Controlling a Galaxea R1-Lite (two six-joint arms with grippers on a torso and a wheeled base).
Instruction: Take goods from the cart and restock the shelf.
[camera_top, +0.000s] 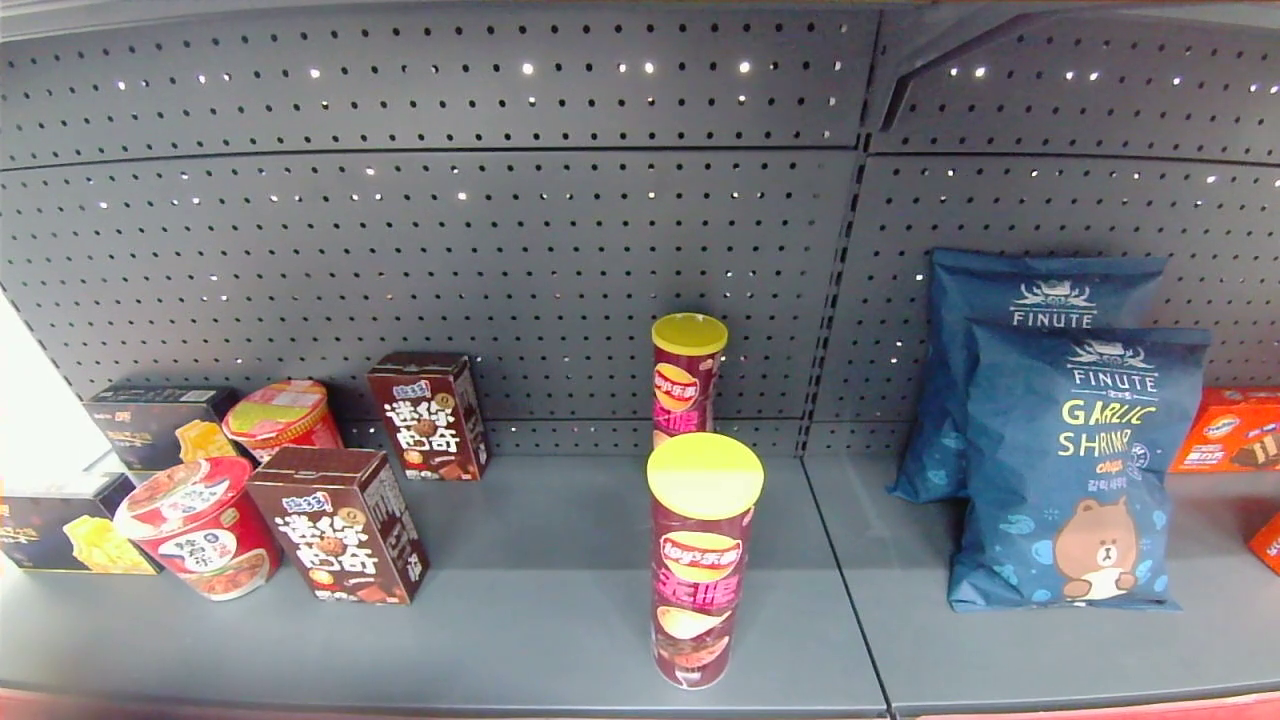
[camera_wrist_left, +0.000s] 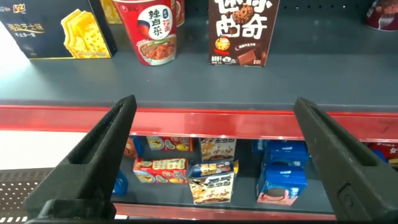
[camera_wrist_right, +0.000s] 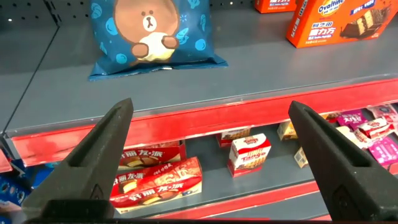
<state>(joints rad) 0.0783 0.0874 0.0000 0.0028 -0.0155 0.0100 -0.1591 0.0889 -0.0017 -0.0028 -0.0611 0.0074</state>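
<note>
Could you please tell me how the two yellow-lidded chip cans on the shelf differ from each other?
The front chip can stands toward the front edge of the shelf; the rear chip can stands back by the pegboard. The front chip can shows whole, while its lid hides the rear chip can's base. Both are upright and maroon, with yellow lids.

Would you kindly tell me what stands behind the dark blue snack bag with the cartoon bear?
A second dark blue snack bag stands behind the bear-printed dark blue bag, before the grey perforated back wall. Its top and one side show; the rest is covered.
</note>
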